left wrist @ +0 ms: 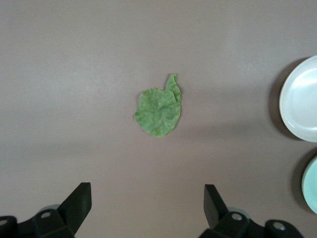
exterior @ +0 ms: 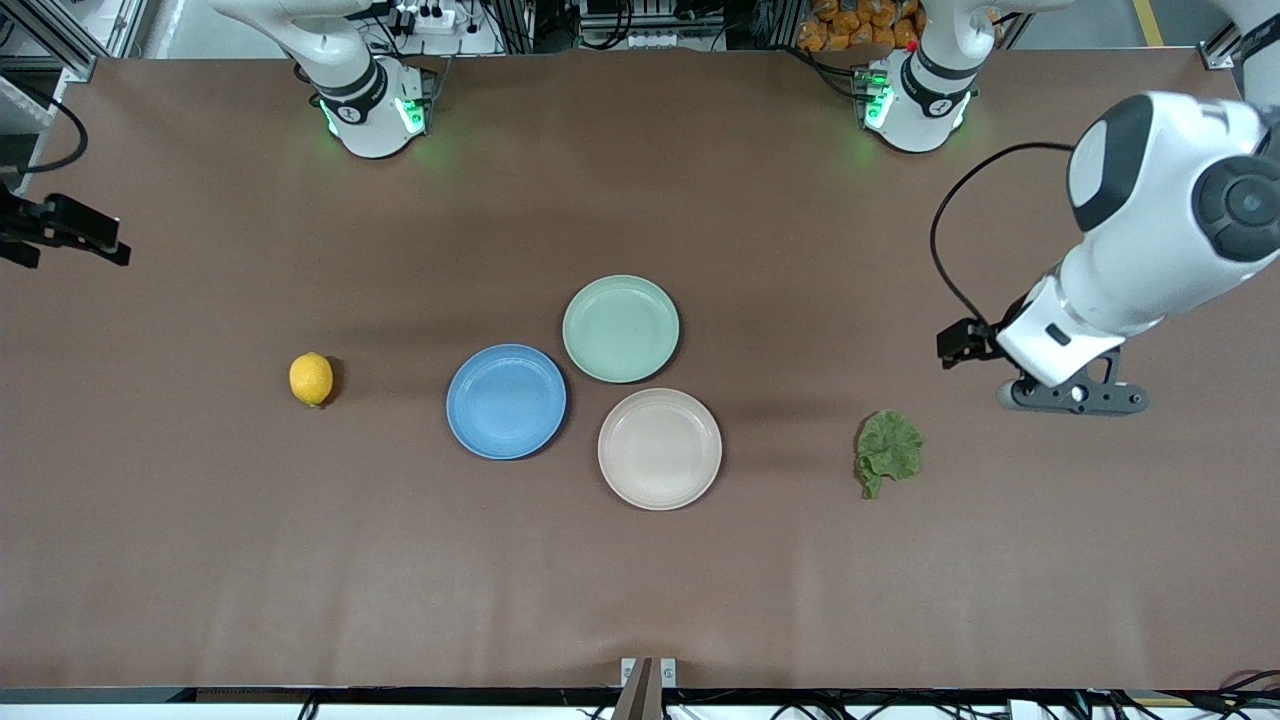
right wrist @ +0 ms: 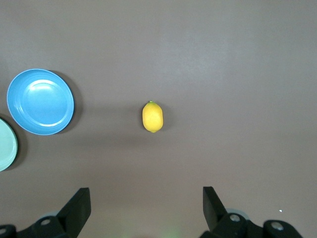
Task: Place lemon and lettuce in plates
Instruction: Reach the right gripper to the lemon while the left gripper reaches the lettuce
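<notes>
The lemon (exterior: 311,379) lies on the brown table toward the right arm's end, apart from the plates. The lettuce (exterior: 888,450) lies flat toward the left arm's end. The blue plate (exterior: 506,401) and the beige plate (exterior: 659,448) sit empty at the table's middle. My left gripper (exterior: 1075,398) hangs open and empty over bare table beside the lettuce (left wrist: 158,111); its wrist view (left wrist: 147,191) shows the jaws wide apart. My right gripper (right wrist: 144,193) is open and empty, high over the table, with the lemon (right wrist: 152,117) and the blue plate (right wrist: 40,101) below it.
A pale mint-green plate (exterior: 620,328) sits empty, close to the blue and beige plates, farther from the front camera. A black piece of hardware (exterior: 60,232) juts in at the right arm's end of the table. The beige plate's edge (left wrist: 302,99) shows in the left wrist view.
</notes>
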